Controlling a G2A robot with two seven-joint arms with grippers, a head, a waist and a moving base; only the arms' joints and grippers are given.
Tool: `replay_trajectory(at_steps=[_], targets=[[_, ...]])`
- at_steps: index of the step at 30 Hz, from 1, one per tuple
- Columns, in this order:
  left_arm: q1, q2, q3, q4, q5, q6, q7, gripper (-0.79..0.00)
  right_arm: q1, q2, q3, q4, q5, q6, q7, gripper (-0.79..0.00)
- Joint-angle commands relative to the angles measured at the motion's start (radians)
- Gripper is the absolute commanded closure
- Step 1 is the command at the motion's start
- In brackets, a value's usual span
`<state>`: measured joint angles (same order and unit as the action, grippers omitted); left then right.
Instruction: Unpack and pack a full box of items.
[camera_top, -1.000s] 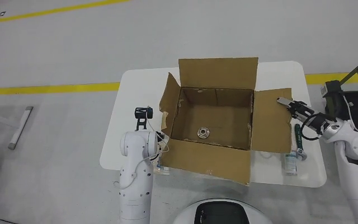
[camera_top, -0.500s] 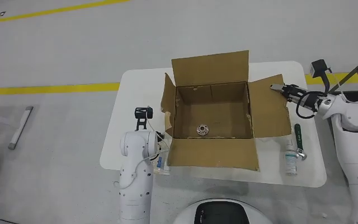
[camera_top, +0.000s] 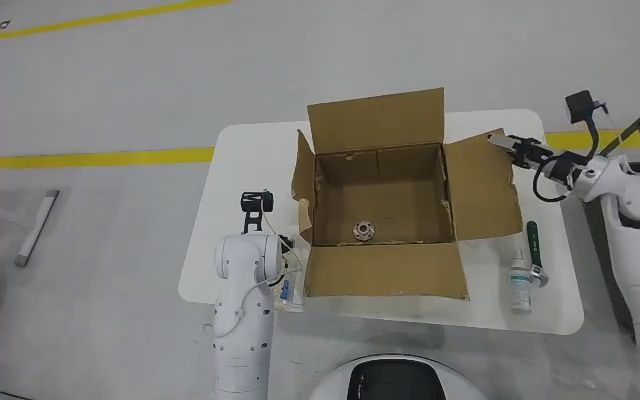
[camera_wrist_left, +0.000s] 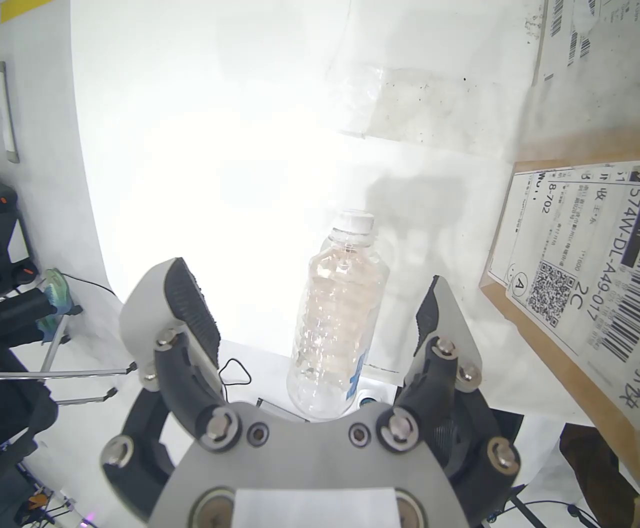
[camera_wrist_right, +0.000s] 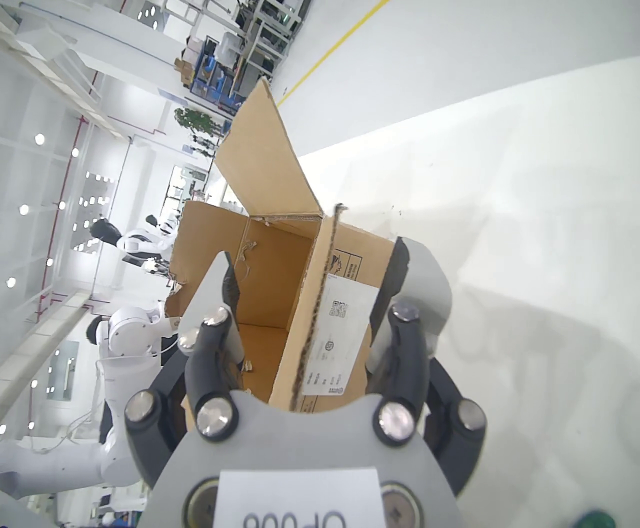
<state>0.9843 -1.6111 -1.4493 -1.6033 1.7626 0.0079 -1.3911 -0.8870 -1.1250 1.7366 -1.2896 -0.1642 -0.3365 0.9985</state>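
I am working over a white table (camera_top: 235, 180) with rounded corners, which is standing on a pale grey floor (camera_top: 120, 80). A yellow floor line (camera_top: 100, 158) is running across behind the table, and a second yellow line (camera_top: 100, 20) is slanting across the far corner. A short grey bar (camera_top: 35, 228) is lying on the floor off to my left. From my right wrist I am looking into a large bright hall. Round lamps (camera_wrist_right: 37, 137) are shining in rows, and a thin red line (camera_wrist_right: 74, 165) is running along the white wall. Shelving with blue bins (camera_wrist_right: 215, 75) is standing far back, with green plants (camera_wrist_right: 192, 120) near it. Strong light is washing out the tabletop under my left wrist.
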Motion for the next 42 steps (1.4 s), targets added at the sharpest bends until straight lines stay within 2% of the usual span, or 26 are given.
replay_trajectory(at_steps=[1, 6, 7, 8, 10, 11, 15, 21, 26, 34, 42], targets=[[0.000, 0.000, 0.000, 0.000, 0.000, 0.000, 0.000, -0.785, -0.031, 0.007, 0.016, -0.082, -0.061, 0.001, -0.029, -0.785], [0.000, 0.000, 0.000, 0.000, 0.000, 0.000, 0.000, -0.785, -0.135, 0.017, 0.056, -0.323, -0.154, 0.039, -0.124, -0.785], [0.000, 0.000, 0.000, 0.000, 0.000, 0.000, 0.000, -0.785, -0.156, 0.018, 0.056, -0.375, -0.159, 0.043, -0.135, -0.680], [0.000, 0.000, 0.000, 0.000, 0.000, 0.000, 0.000, -0.785, -0.167, 0.019, 0.054, -0.405, -0.165, 0.039, -0.139, -0.382], [0.000, 0.000, 0.000, 0.000, 0.000, 0.000, 0.000, -0.785, -0.179, 0.021, 0.041, -0.455, -0.185, 0.028, -0.144, -0.102], [0.000, 0.000, 0.000, 0.000, 0.000, 0.000, 0.000, -0.785, -0.181, 0.022, 0.034, -0.467, -0.196, 0.024, -0.147, 0.000], [0.000, 0.000, 0.000, 0.000, 0.000, 0.000, 0.000, -0.785, -0.184, 0.022, -0.039, -0.495, -0.256, 0.029, -0.167, 0.000], [0.000, 0.000, 0.000, 0.000, 0.000, 0.000, 0.000, -0.785, -0.126, 0.020, -0.222, -0.489, -0.422, 0.036, -0.108, 0.000], [0.000, 0.000, 0.000, 0.000, 0.000, 0.000, 0.000, -0.785, -0.027, 0.012, -0.407, -0.436, -0.563, 0.041, -0.006, 0.000], [0.000, 0.000, 0.000, 0.000, 0.000, 0.000, 0.000, -0.785, 0.123, -0.025, -0.652, -0.289, -0.665, 0.071, 0.039, 0.000], [0.000, 0.000, 0.000, 0.000, 0.000, 0.000, 0.000, -0.785, 0.142, -0.030, -0.679, -0.268, -0.681, 0.075, 0.038, 0.000]])
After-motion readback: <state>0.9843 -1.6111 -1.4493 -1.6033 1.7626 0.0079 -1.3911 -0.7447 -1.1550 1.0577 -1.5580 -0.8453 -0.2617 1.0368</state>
